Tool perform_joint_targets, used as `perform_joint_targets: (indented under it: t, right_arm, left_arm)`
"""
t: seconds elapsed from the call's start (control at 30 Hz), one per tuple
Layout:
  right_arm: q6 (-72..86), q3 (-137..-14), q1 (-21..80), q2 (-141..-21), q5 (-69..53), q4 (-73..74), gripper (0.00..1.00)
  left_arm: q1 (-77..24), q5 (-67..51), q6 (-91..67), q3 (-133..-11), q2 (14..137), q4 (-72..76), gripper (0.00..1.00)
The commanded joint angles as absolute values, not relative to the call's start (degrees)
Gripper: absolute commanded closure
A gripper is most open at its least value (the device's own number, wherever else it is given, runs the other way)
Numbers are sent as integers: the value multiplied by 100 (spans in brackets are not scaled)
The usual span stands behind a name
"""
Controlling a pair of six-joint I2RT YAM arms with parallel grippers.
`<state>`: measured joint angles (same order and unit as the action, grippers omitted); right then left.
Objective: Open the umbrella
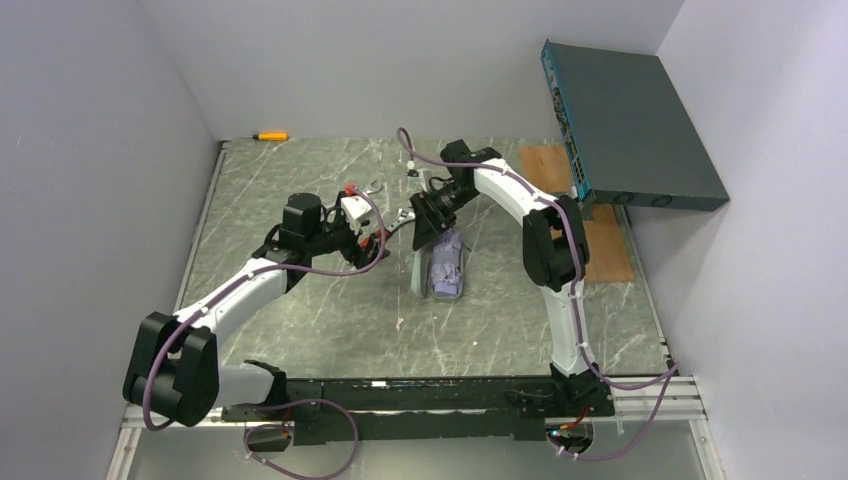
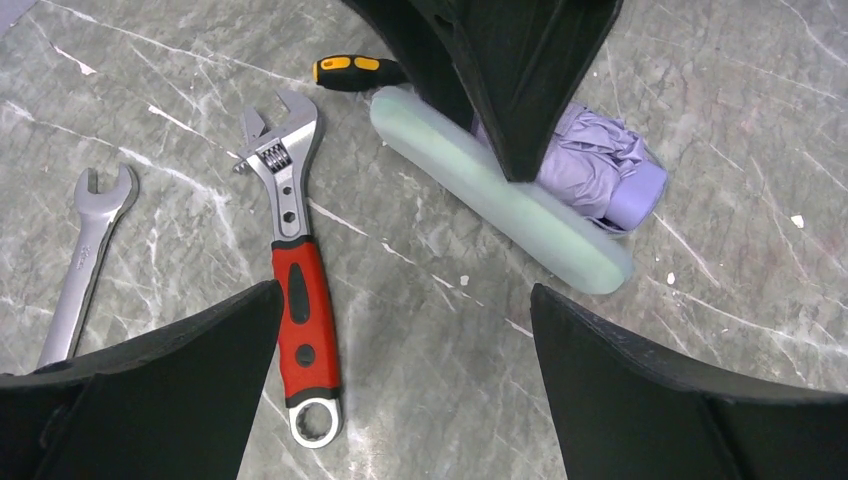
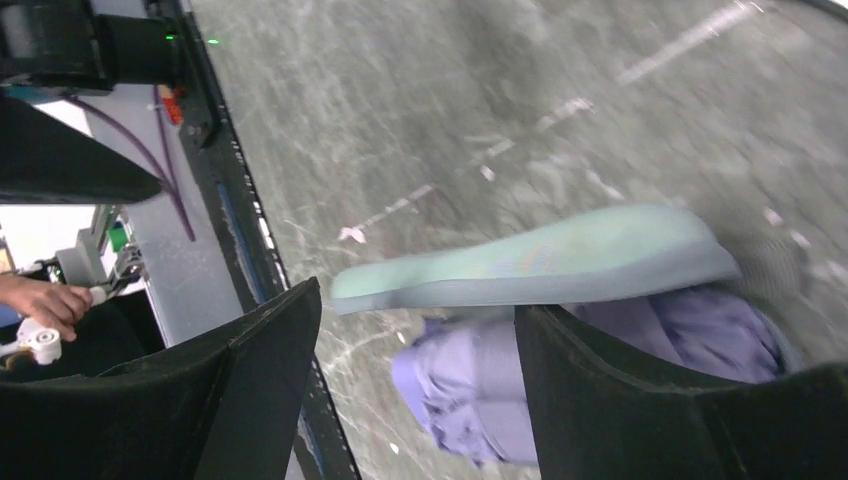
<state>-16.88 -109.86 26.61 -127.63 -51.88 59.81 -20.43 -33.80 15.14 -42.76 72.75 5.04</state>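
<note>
Just let go of the mint-green case, mid-table left of the folded umbrella (image 1: 447,272): right gripper (image 1: 427,236) over its far end, jaws parted, holding nothing; left gripper (image 2: 400,292) wide apart, empty. Next, clamp the umbrella and lift it clear

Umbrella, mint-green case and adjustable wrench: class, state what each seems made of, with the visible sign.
Umbrella: soft lavender fabric, matte, crumpled folds. Case: probably smooth moulded plastic or foam, faint sheen, rounded edge. Adjustable wrench: bare metal head, glossy red-and-black grip, likely rubber or plastic.
</note>
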Motion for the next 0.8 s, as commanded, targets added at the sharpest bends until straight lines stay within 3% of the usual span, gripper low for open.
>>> perform_joint_targets:
  t: [0.0, 0.13, 0.3, 0.4, 0.67, 0.77]
  right_arm:
    - [-1678, -10707, 2181, -12105, -4635, 5619, 27]
    - [-1327, -9879, 1913, -11006, -4012, 4942, 29]
    - [-833, -8675, 1865, -10187, -2757, 4240, 45]
    - [-672, -8287, 1930, -10126, -2746, 4144, 51]
    - [70, -8200, 2646, -10436, -2165, 4092, 28]
    - [357, -8275, 2737, -10632, -2105, 4202, 24]
  left_arm:
    - [-2021, -3548, 1448, -4298, 7052, 593, 1]
    - [-2019, -3520, 1365, -4269, 7060, 623, 2]
    - [-2017, -3414, 1356, -4247, 7082, 682, 2]
    - [-2021, -3333, 1388, -4279, 7091, 637, 1]
    - [-1966, -2801, 1034, -4346, 6921, 451, 0]
    - [-1926, -2575, 805, -4437, 6828, 428, 0]
